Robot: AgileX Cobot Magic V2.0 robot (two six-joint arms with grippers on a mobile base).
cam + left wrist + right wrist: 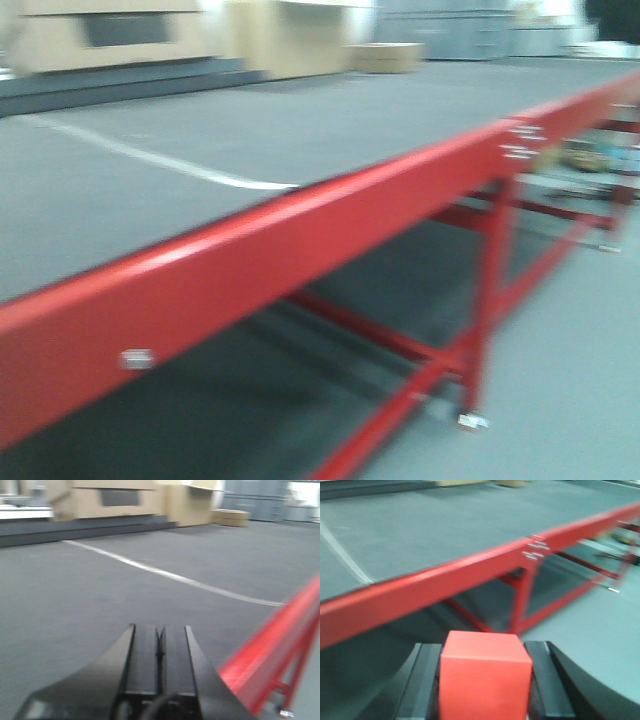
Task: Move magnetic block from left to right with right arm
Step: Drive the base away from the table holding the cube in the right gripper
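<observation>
The magnetic block [484, 677], a plain bright-red cube, fills the bottom middle of the right wrist view. My right gripper [485, 652] is shut on it, one black finger pressed against each side, and holds it in the air short of the red table rail [420, 590]. In the left wrist view my left gripper [160, 630] is shut with its two black fingers together and nothing between them, hovering over the grey tabletop [100, 590]. Neither gripper nor the block shows in the front view.
A long glossy red rail [300, 240] edges the grey tabletop [250, 120], with red legs and braces [480, 330] below. A white line [170, 575] crosses the top. Tan cardboard boxes [120, 500] stand along the far side. All views are motion-blurred.
</observation>
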